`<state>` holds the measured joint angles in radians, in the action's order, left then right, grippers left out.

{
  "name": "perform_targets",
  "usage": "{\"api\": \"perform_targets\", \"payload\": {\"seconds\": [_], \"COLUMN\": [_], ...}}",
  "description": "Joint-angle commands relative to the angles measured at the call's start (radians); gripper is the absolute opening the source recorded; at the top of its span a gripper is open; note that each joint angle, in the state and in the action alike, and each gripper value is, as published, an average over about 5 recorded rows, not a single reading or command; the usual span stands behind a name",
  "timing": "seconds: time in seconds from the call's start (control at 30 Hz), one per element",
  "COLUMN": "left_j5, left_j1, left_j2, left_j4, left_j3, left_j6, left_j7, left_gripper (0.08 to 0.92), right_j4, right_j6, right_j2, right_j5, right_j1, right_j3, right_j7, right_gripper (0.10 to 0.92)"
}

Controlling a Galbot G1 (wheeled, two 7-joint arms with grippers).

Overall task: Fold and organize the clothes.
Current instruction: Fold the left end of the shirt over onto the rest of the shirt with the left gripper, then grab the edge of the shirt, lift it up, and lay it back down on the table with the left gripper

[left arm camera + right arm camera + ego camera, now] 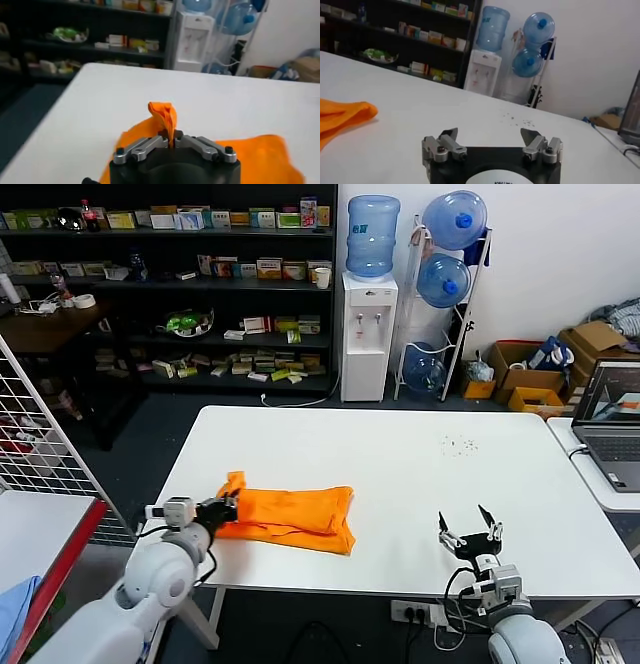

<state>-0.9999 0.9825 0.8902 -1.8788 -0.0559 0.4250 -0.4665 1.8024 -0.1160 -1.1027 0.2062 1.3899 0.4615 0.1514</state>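
On white table (pixel 420 474), left gripper (pixel 226 508) pinching orange T-shirt (pixel 295 517), lettering hidden, right gripper (pixel 470 533) spread wide

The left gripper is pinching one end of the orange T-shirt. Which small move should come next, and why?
Probably the left gripper, shut on a raised fold of the orange T-shirt at its left end, should carry that end across toward the right end. The shirt already lies as a narrow band on the white table, so another fold would shorten it. The right gripper waits open, apart from the shirt.
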Motion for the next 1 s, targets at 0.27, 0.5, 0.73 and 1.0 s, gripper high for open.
{"api": "perform_targets", "payload": {"seconds": [0.27, 0.5, 0.73, 1.0], "left_j5": [0.011, 0.076, 0.035, 0.048], "left_j1": [-0.136, -0.126, -0.104, -0.06], "left_j2": [0.429, 0.438, 0.429, 0.278], "left_j4": [0.166, 0.197, 0.187, 0.117], "left_j3": [0.215, 0.229, 0.171, 0.107], "left_j6": [-0.007, -0.039, -0.17, -0.181], "left_j7": [-0.041, 0.015, 0.029, 0.031], "left_gripper": [0.125, 0.131, 0.303, 0.528], "right_j4": [-0.032, -0.044, -0.057, -0.059], "right_j6": [0.036, 0.034, 0.023, 0.017], "right_j2": [-0.013, -0.012, -0.02, -0.024], "right_j5": [-0.046, -0.036, -0.034, -0.039], "right_j1": [0.012, 0.007, -0.022, -0.038], "right_j3": [0.053, 0.056, 0.027, 0.001], "right_j7": [-0.006, -0.006, -0.001, -0.002], "right_gripper": [0.823, 0.823, 0.823, 0.823]}}
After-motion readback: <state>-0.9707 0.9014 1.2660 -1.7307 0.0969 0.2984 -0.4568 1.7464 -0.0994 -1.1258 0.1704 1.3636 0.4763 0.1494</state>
